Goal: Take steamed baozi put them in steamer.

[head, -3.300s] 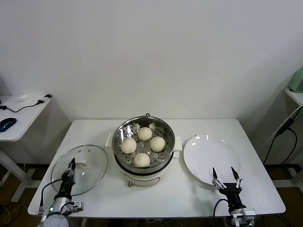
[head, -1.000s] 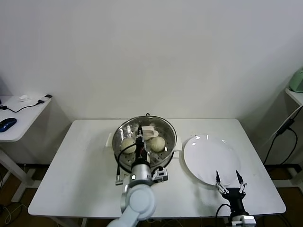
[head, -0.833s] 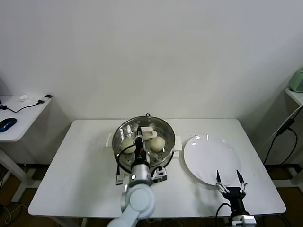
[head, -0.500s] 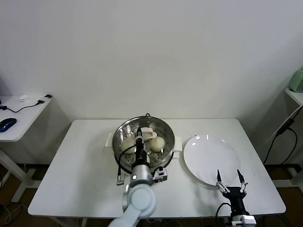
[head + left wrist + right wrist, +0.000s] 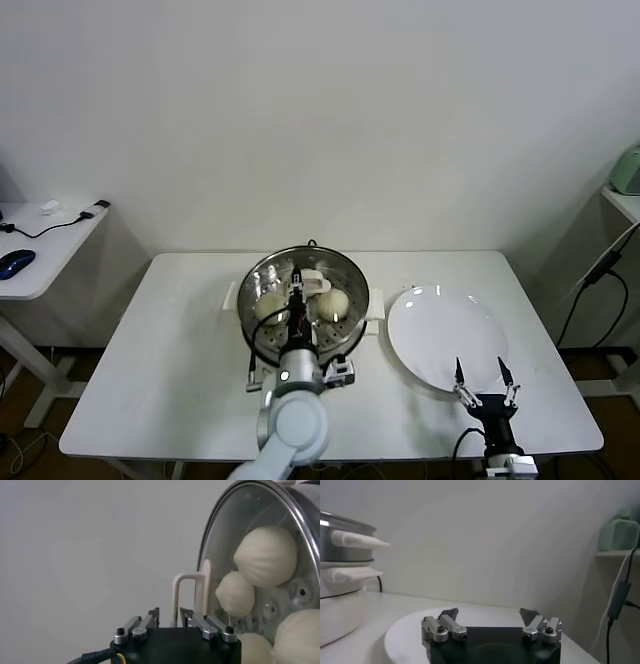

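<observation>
The steamer (image 5: 361, 292) stands mid-table with several baozi (image 5: 334, 301) on its perforated tray. The round glass lid (image 5: 226, 555) sits over the steamer, and the baozi (image 5: 266, 555) show through the glass. My left gripper (image 5: 297, 298) is over the steamer, opening to let go of the lid's white handle (image 5: 192, 596); the handle's leg stands between the fingers (image 5: 153, 616). My right gripper (image 5: 482, 384) is open and empty, low at the near edge of the white plate (image 5: 440, 325).
The flat white plate lies to the steamer's right and holds nothing. In the right wrist view the steamer's side handle (image 5: 357, 540) shows off to one side of the plate (image 5: 410, 625). A side desk (image 5: 40, 250) stands far left.
Since 3.3 s ago the left gripper has carried the glass lid from the table's left onto the steamer. Over the last second it has barely shifted. The right gripper stays put.
</observation>
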